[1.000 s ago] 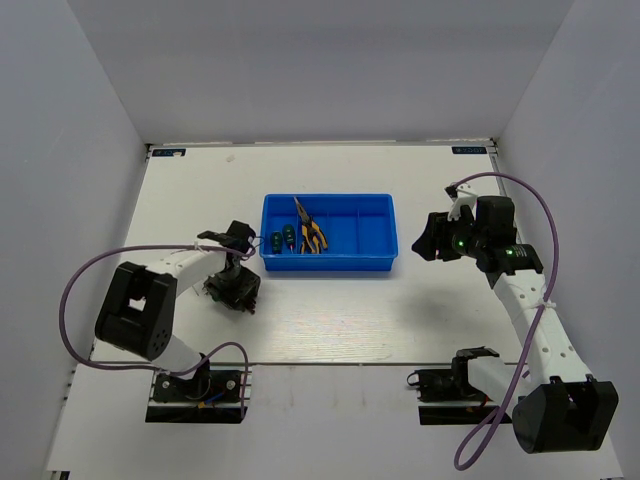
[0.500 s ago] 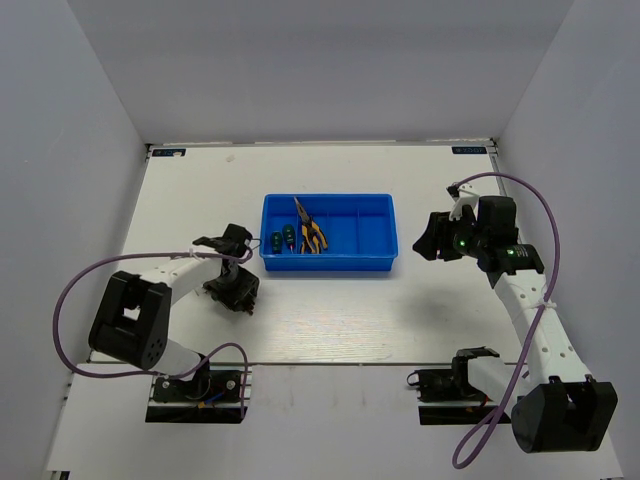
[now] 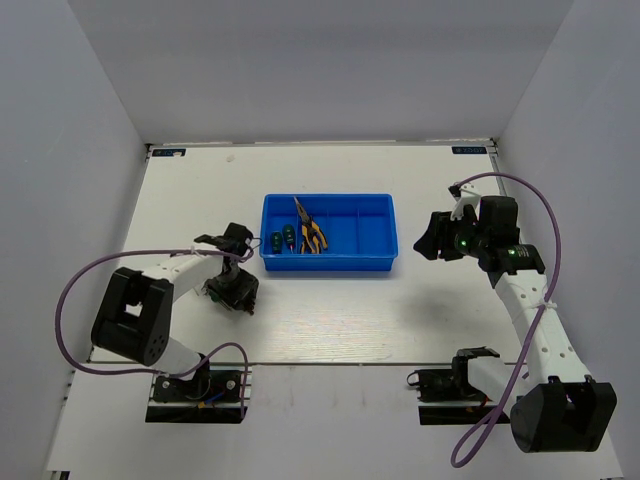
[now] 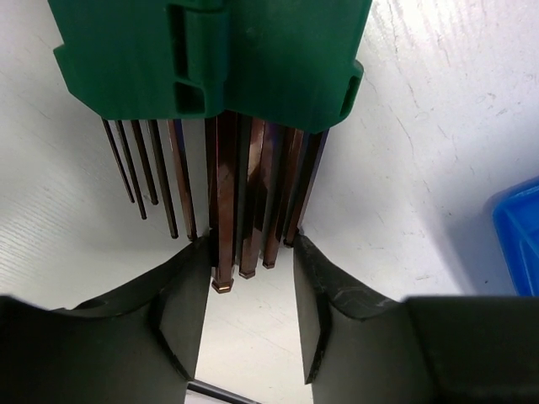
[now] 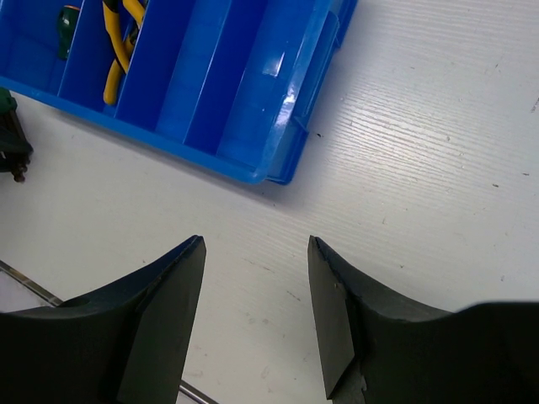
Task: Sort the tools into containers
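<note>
The hex key set [image 4: 210, 59], dark reddish keys fanned from a green holder, lies on the white table left of the blue tray [image 3: 330, 264]. My left gripper [image 3: 232, 288] is down over it. In the left wrist view the left gripper [image 4: 250, 252] has the thick keys' ends between its fingertips, both touching the outer keys. Two green-handled screwdrivers [image 3: 282, 240] lie in the tray's left compartment and the yellow-and-black pliers [image 3: 310, 232] in the one beside it. My right gripper [image 3: 425, 245] hovers right of the tray, open and empty, as the right wrist view [image 5: 255, 252] shows.
The tray's two right compartments [image 5: 210, 84] hold nothing. The thin metal strip near the right gripper's left finger in the right wrist view is the table's front edge. Grey walls close in the table on three sides.
The left gripper's jaws have narrowed onto the hex keys, and the left arm's elbow shifted slightly. The right arm has not moved.
</note>
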`<state>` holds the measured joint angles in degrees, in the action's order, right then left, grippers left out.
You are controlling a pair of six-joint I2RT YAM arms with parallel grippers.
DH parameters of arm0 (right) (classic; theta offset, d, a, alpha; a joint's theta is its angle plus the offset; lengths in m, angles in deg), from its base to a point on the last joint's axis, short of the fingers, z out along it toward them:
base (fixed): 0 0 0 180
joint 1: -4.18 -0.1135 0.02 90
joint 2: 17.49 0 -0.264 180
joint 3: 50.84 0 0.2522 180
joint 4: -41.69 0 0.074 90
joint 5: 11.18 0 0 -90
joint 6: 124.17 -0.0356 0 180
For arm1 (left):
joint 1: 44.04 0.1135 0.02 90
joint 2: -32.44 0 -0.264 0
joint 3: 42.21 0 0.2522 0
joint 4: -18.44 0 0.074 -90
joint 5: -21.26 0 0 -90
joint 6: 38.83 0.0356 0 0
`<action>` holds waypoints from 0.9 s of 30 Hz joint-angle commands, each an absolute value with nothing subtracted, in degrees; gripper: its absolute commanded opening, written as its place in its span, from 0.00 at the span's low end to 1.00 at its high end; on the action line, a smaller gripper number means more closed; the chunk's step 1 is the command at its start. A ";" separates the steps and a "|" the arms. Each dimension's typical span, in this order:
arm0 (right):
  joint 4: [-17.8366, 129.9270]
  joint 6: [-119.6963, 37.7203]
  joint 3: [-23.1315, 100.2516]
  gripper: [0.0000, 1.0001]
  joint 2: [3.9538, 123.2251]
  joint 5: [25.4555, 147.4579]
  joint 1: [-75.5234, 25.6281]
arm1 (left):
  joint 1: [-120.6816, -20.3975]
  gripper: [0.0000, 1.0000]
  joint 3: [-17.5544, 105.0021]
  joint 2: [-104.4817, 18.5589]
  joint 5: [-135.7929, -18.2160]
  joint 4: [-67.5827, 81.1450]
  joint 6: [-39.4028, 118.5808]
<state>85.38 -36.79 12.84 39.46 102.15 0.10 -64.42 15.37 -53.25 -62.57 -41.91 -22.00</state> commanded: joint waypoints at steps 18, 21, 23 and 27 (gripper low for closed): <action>85.60 -36.90 13.20 0.58 38.23 103.95 1.28 | -64.69 0.30 10.05 -61.69 -60.21 -39.18 -22.92; 85.51 -37.07 13.29 0.58 38.23 104.30 1.19 | -64.69 0.13 10.05 -60.55 -60.22 -38.56 -22.40; 85.42 -36.90 13.20 0.58 38.32 104.39 1.37 | -64.69 0.01 10.58 -59.67 -60.22 -39.09 -21.17; 85.51 -36.90 13.03 0.58 38.23 104.39 1.54 | -65.22 0.00 12.15 -54.41 -57.24 -41.72 -19.77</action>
